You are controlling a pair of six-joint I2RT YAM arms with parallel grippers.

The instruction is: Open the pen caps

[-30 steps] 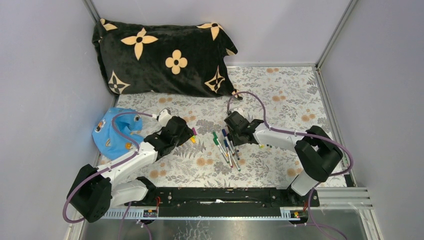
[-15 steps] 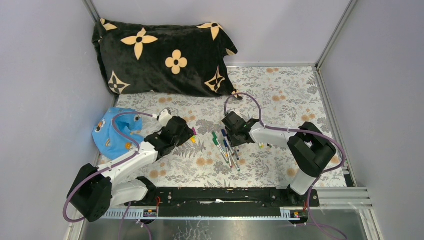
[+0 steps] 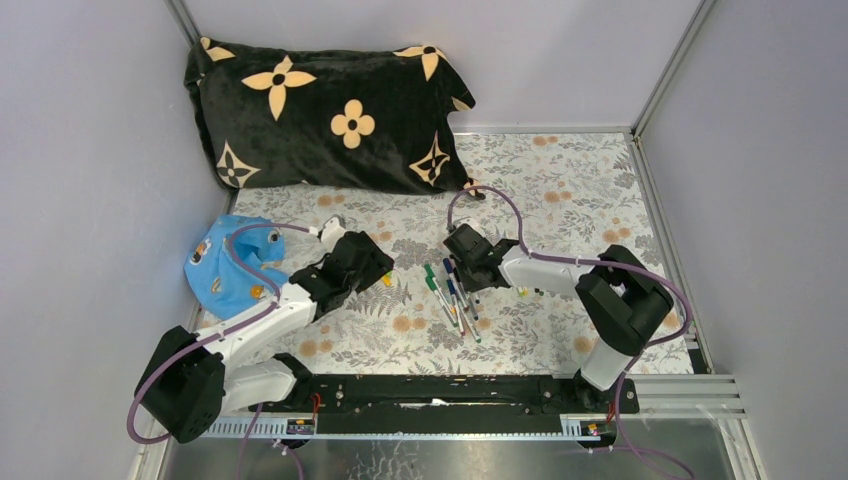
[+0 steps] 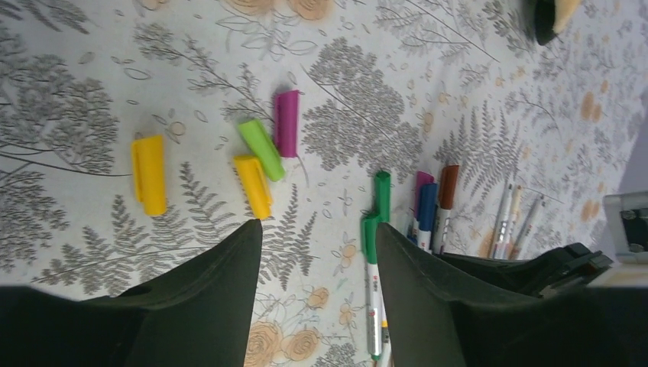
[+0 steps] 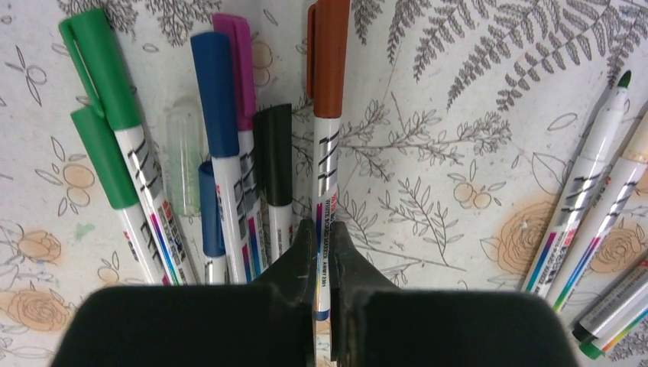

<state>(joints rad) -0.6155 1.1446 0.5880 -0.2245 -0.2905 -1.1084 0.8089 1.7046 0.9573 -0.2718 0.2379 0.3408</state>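
Our right gripper (image 5: 321,229) is clenched on the white barrel of a thin brown-capped marker pen (image 5: 327,145). The pen lies flat on the floral-printed table surface (image 3: 580,190), and its cap points away from the wrist. Close on one side we see a row of capped pens: two green-capped pens (image 5: 103,69), two blue-capped pens (image 5: 218,99), a purple-capped pen (image 5: 243,69) and a black-capped pen (image 5: 273,153). A clear plastic cap (image 5: 183,153) lies among them. On the other side, a little apart, lie several uncapped pens (image 5: 604,130), one showing a bare green tip. From above, this whole cluster sits near the middle of the surface, somewhat toward the near edge.

Our left gripper (image 4: 317,229) is released, its fingers spread with nothing between them. It hangs over the surface to the left of the cluster. Ahead of it lie four loose caps: a yellow plastic cap (image 4: 149,174) on its own, then a second yellow cap (image 4: 252,186), a green cap (image 4: 260,149) and a purple cap (image 4: 287,122) close together.

A black pillow with tan flowers (image 3: 320,110) lies along the far edge, and a blue cloth (image 3: 225,265) lies at the left edge.
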